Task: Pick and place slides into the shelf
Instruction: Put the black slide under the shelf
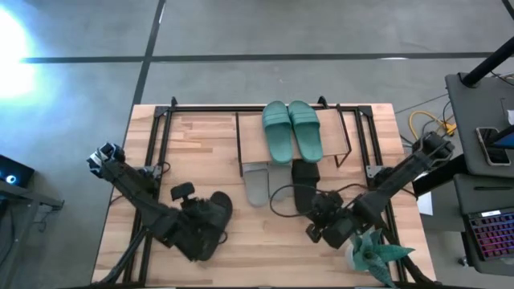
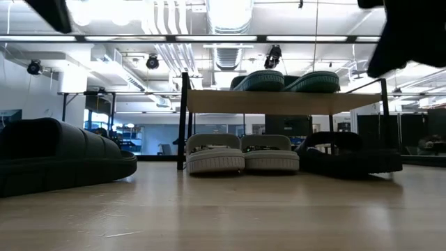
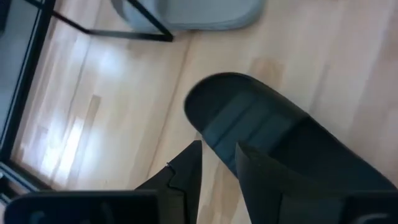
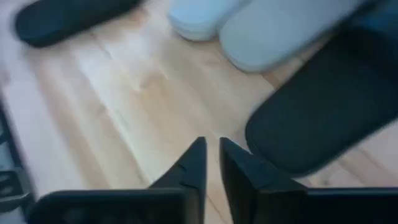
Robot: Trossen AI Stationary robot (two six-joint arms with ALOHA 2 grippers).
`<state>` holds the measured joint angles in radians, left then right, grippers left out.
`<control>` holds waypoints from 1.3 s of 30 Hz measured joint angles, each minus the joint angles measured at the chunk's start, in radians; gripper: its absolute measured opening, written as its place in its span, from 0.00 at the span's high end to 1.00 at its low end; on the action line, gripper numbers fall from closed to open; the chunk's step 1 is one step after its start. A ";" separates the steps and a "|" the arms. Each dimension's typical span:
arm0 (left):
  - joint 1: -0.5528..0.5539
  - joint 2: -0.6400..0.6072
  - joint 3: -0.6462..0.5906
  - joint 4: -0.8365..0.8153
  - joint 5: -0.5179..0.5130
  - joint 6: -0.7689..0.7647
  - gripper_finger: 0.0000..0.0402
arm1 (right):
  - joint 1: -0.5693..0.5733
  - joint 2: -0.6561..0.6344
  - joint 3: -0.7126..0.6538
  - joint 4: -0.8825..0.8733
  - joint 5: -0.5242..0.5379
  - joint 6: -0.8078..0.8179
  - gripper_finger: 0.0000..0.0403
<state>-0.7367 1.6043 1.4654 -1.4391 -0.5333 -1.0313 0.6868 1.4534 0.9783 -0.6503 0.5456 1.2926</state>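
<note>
While the left gripper (image 1: 210, 215) hovers empty above one black rubber slide (image 1: 215, 210) at lower left, the right gripper (image 1: 320, 210) hangs nearly closed and empty beside the other black slide (image 1: 303, 186). Farther back, light grey slides (image 2: 240, 153) sit under the small wooden-topped wire shelf (image 1: 250, 138); teal slides (image 1: 292, 130) lie on top.

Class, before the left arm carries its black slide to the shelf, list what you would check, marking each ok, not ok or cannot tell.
1. Left gripper grips the near black slide: not ok.
2. That slide is lifted off the table: not ok.
3. Free slot under the shelf beside the other black slide: cannot tell.
4. Teal slides and grey slides sit settled: ok.
5. Right gripper is out of the path: probably not ok, it hangs in front of the shelf.
</note>
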 joint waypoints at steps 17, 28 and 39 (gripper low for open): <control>-0.155 0.172 -0.098 0.107 -0.061 0.095 0.47 | 0.000 -0.171 0.110 -0.232 0.119 -0.271 0.42; -0.134 0.287 -0.129 0.121 -0.074 -0.006 0.47 | 0.000 -0.144 0.237 -0.399 0.164 -0.245 0.42; -0.048 0.276 -0.265 0.254 -0.114 0.000 0.60 | -0.026 -0.149 0.233 -0.401 0.163 -0.219 0.43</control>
<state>-0.7850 1.8805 1.2000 -1.1849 -0.6474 -1.0314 0.6604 1.3045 1.2118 -1.0515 0.7083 1.0736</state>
